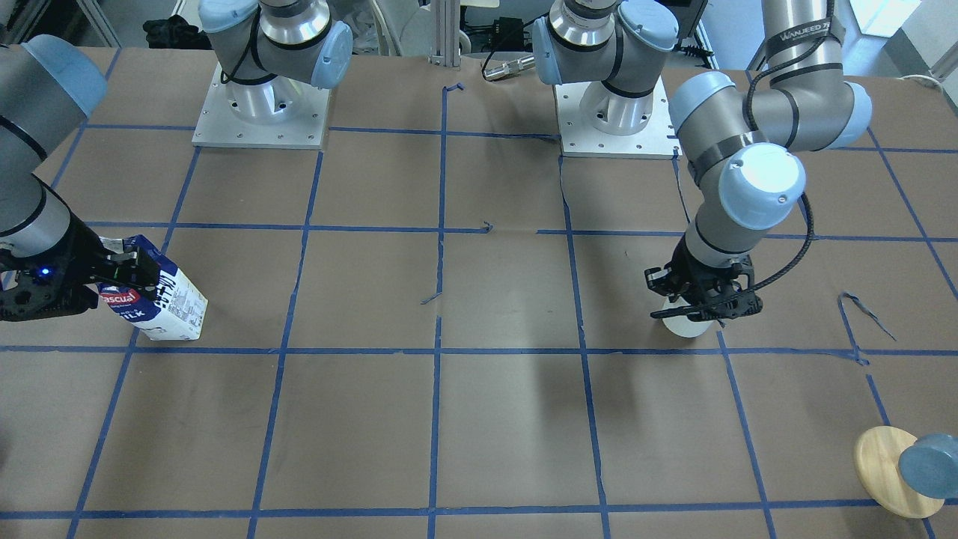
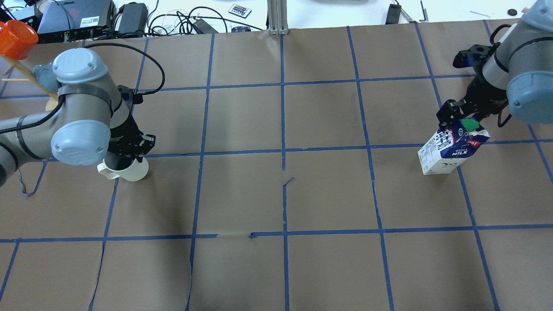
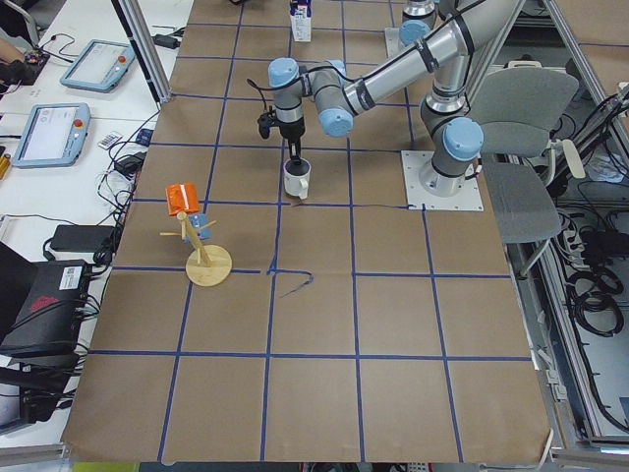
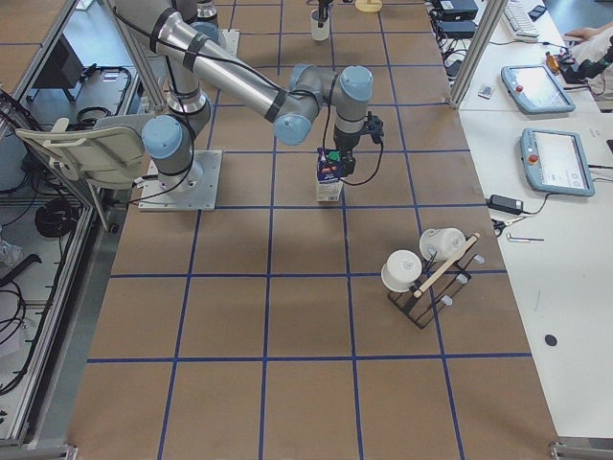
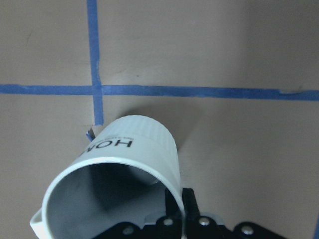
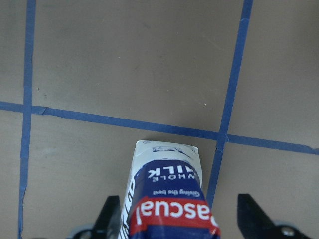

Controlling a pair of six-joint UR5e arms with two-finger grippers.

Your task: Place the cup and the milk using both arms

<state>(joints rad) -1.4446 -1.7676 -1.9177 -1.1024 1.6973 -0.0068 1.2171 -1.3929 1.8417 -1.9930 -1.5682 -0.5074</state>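
The cup (image 2: 131, 172) is found near the robot's left end of the surface (image 2: 285, 129), beside a crossing of the blue tape lines (image 5: 189, 91). It is held by the left end effector (image 2: 128, 156), which is pinched on the cup's wall at the rim, with one finger (image 5: 188, 201) seen against the outside in the left wrist view and the other taken to be inside. The cup's base appears to be on the surface or just above it, and contact cannot be confirmed. The milk (image 2: 445, 153) is found upright near the opposite, right end, standing on the surface just beside a tape crossing. The right end effector (image 2: 460, 114) is set over the carton's gable with its fingers (image 6: 110, 215) spread to either side. A gap is visible at the farther finger in the right wrist view, so no grip on the carton is recorded. The two items are well apart, and no marked destination is visible. It is judged that the milk is either set down or not yet taken, and which cannot be determined. The cup is judged not yet released. Release of the cup and withdrawal of both arms are assessed as outstanding.
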